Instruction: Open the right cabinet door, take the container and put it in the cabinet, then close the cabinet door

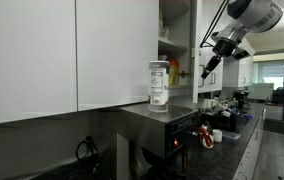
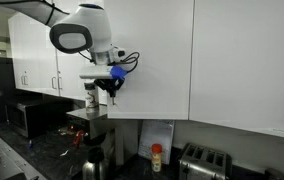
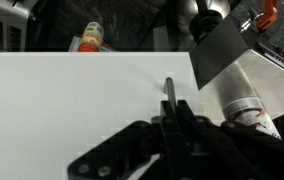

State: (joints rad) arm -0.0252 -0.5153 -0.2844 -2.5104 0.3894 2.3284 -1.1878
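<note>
The right cabinet door fills the wrist view as a flat white face, and its slim silver handle runs up from between my fingers. My gripper is shut on that handle. In both exterior views the gripper hangs at the door's free edge. The door stands swung out, and the cabinet shows its shelves with small yellow and red items. The container, a clear jar with a label band, stands upright on a metal machine below the cabinet. It also shows beside my gripper as the container.
A steel coffee machine stands under the cabinet. The dark counter carries cups and small items. A toaster, a small bottle and a microwave line the counter. An orange-capped bottle lies beyond the door's edge.
</note>
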